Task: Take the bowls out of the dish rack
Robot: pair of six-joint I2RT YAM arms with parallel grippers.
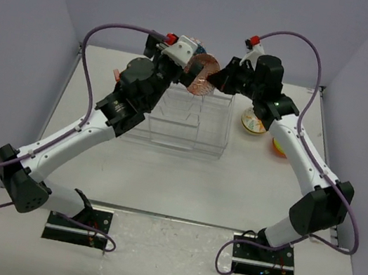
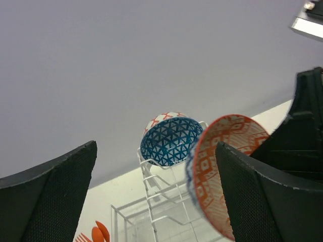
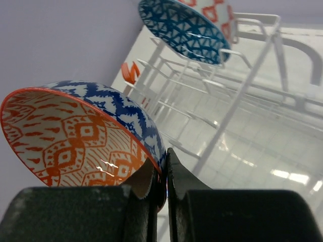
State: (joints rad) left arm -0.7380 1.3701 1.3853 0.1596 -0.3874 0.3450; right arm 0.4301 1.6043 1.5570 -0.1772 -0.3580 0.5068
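Note:
My right gripper (image 3: 166,176) is shut on the rim of a bowl (image 3: 75,136) that is orange-patterned inside and blue and white outside. It holds the bowl tilted in the air above the white wire dish rack (image 1: 194,121). The same bowl shows in the top view (image 1: 204,75) and the left wrist view (image 2: 222,166). A bowl with a dark blue triangle pattern (image 2: 170,140) stands on edge in the rack's upright slots (image 3: 242,91). My left gripper (image 2: 156,201) is wide open and empty, close in front of both bowls.
A cream floral bowl (image 1: 252,123) sits on the table right of the rack. An orange and yellow bowl shape (image 1: 278,148) lies beside it, partly under my right arm. Orange utensils (image 2: 96,234) stand at the rack's far end.

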